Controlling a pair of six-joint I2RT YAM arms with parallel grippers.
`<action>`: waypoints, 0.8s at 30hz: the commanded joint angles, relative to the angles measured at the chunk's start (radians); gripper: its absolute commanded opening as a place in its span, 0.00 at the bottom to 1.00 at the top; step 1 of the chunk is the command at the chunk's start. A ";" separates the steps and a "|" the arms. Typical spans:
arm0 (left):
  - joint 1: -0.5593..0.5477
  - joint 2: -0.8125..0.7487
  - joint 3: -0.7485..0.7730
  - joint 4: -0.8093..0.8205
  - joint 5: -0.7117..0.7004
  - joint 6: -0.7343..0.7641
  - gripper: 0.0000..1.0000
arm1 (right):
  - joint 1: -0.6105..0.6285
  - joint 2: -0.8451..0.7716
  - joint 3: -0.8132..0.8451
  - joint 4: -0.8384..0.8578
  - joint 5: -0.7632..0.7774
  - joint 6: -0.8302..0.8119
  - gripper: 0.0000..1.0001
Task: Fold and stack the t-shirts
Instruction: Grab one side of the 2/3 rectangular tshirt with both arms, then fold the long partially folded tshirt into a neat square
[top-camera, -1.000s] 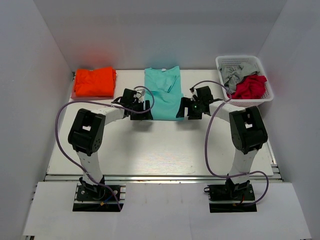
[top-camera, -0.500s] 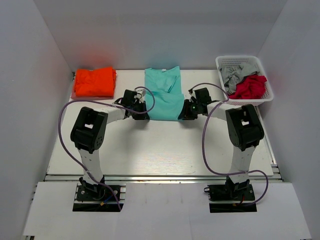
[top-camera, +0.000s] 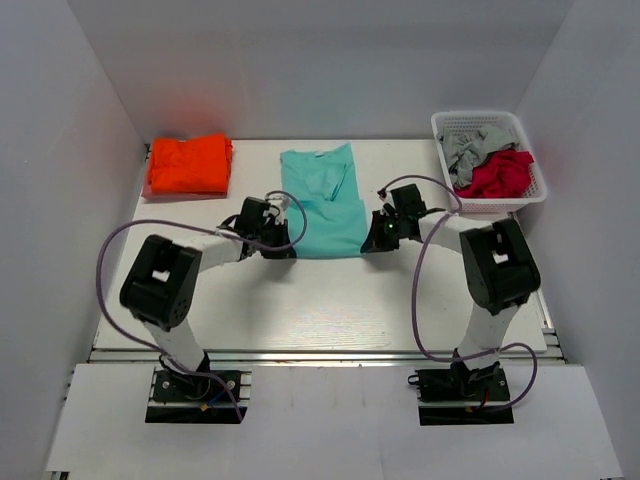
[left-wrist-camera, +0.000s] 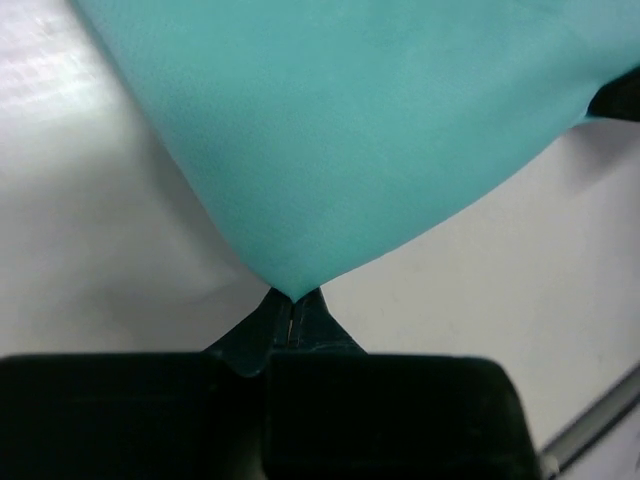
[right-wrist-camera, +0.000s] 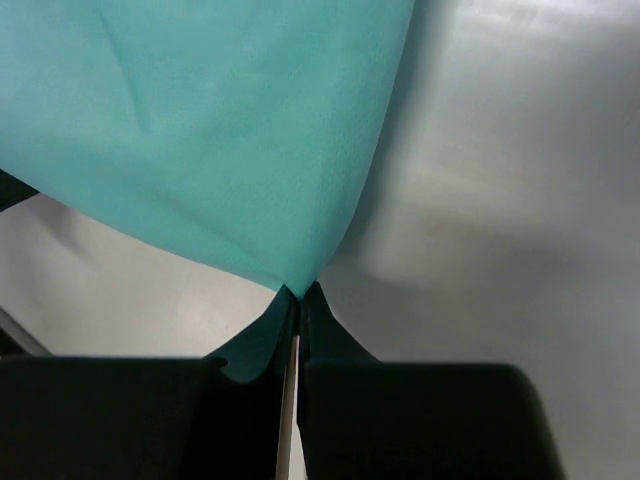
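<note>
The mint-teal t-shirt (top-camera: 322, 200) lies partly folded in the middle of the table, collar toward the back. My left gripper (top-camera: 278, 246) is shut on its near left corner, and in the left wrist view the teal t-shirt (left-wrist-camera: 340, 130) runs to a point pinched in my left gripper (left-wrist-camera: 293, 300). My right gripper (top-camera: 372, 242) is shut on the near right corner; the right wrist view shows the teal t-shirt (right-wrist-camera: 210, 130) drawn into my right gripper (right-wrist-camera: 298, 293). The orange t-shirt (top-camera: 188, 164) sits folded at the back left.
A white basket (top-camera: 484, 122) at the back right holds grey and red clothes. White walls close in the table on three sides. Purple cables loop off both arms over the table's near half.
Both grippers have shut on the teal t-shirt's near corners and pulled it toward the near side and slightly left. The shirt now lies longer and flatter.
</note>
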 joint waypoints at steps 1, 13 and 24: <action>-0.037 -0.185 -0.065 -0.041 0.015 -0.012 0.00 | 0.011 -0.180 -0.060 -0.094 -0.012 -0.035 0.00; -0.103 -0.611 -0.042 -0.364 0.202 -0.054 0.00 | 0.005 -0.512 -0.018 -0.554 -0.167 -0.141 0.00; -0.076 -0.578 0.075 -0.440 -0.057 -0.143 0.00 | -0.036 -0.371 0.212 -0.541 -0.330 -0.114 0.00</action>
